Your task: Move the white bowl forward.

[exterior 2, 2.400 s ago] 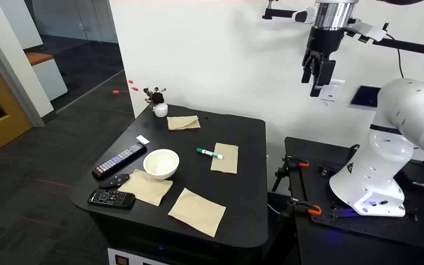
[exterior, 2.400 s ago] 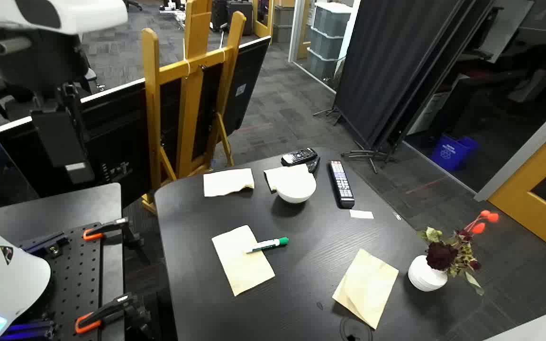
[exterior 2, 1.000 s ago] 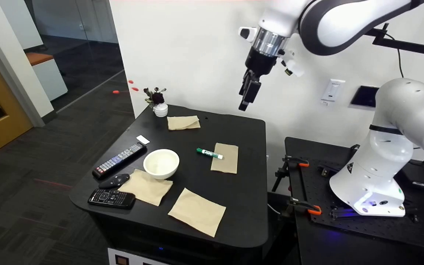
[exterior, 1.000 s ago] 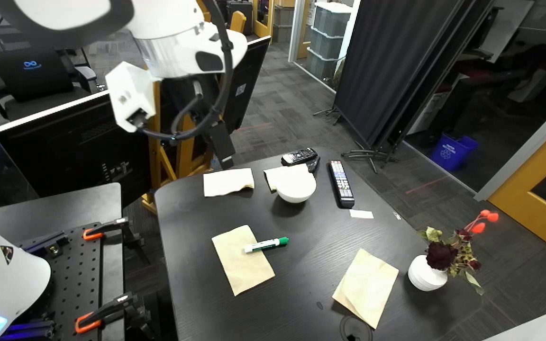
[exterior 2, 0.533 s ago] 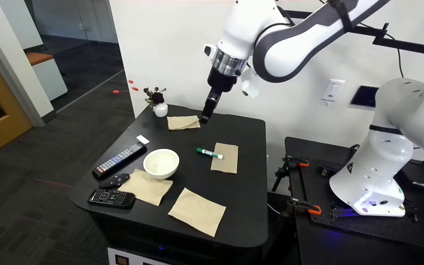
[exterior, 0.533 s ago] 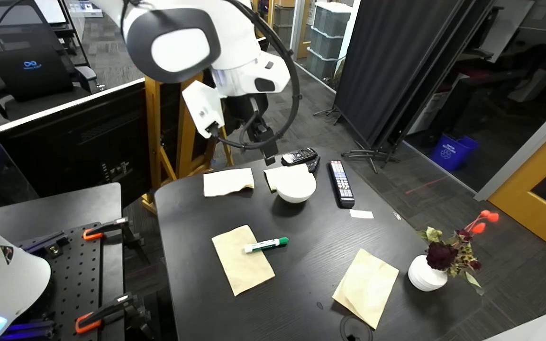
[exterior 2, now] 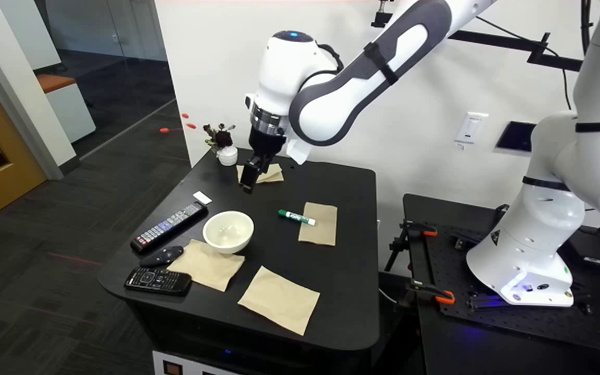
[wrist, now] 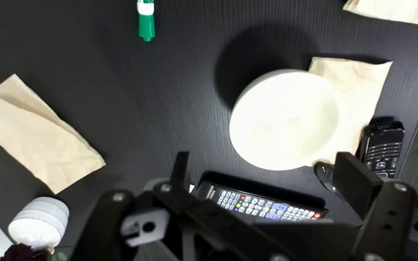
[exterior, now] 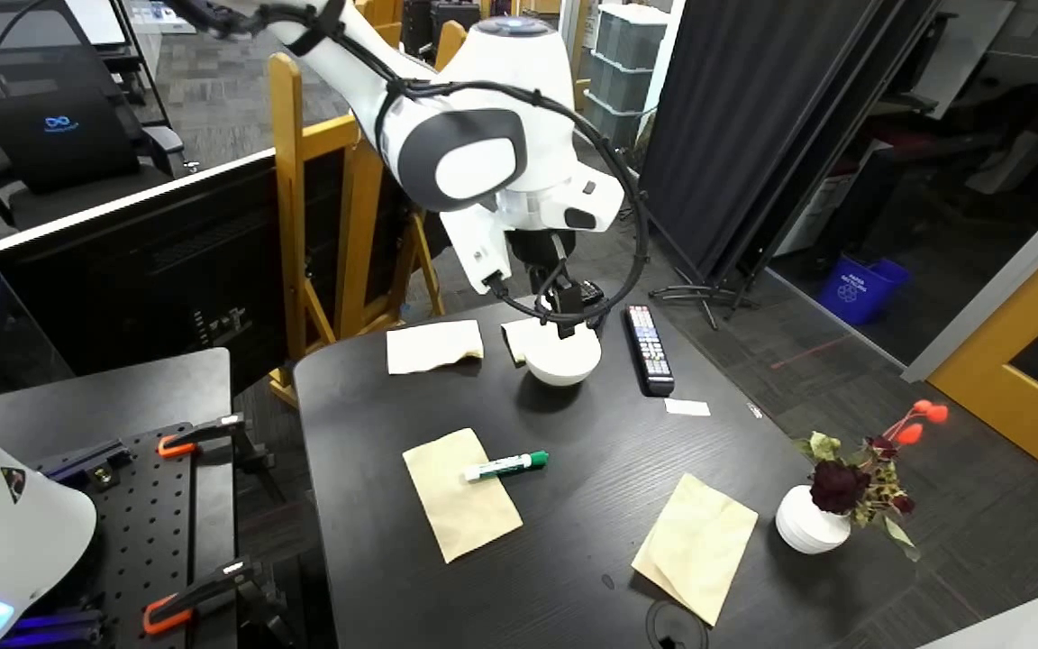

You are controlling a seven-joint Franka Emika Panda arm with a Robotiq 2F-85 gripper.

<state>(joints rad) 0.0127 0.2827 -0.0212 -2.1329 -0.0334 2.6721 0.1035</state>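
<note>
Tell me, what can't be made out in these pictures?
White bowl: underside hidden by its own body, wrist view.
Marker: cut off by the top edge, wrist view.
Folded paper: partly behind the gripper, in an exterior view.
Dark flower: cut off by the bottom edge, wrist view.

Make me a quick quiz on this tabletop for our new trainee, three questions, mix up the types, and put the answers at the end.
1. Multiple choice: which end of the marker lies on a paper sheet? A, green; B, white; C, neither.
2. True or false: in the wrist view, the hand is open and not holding the white bowl.
3. Short answer: what does the white vase hold?

Key: 1, B; 2, true; 3, flowers.
</note>
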